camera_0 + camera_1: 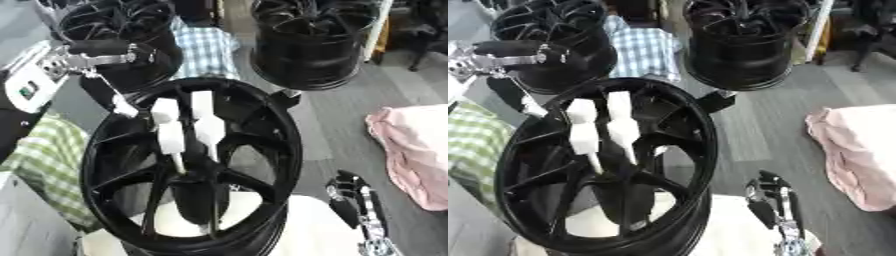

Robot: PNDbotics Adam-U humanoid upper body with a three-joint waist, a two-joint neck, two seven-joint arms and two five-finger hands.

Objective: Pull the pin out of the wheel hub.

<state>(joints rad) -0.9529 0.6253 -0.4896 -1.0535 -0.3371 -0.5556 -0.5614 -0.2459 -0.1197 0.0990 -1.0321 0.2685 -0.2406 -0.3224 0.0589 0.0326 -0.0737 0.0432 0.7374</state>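
A large black wheel hub (105,150) stands tilted toward me on a white base. Four white pins (169,134) (207,125) stick up in two rows from its centre, thin shafts running down among the spokes. My left arm (101,54) comes in from the upper left, and my left hand (507,92) hangs at the rim's upper left edge, apart from the pins; it is dark against a dark wheel behind. My right hand (352,197) rests open at the lower right, fingers up, holding nothing.
Two more black wheels (131,35) (311,45) stand at the back, a blue checked cloth (206,47) between them. A green checked cloth (44,160) lies left, a pink cloth (411,155) right on the grey floor. A white device (31,80) sits at far left.
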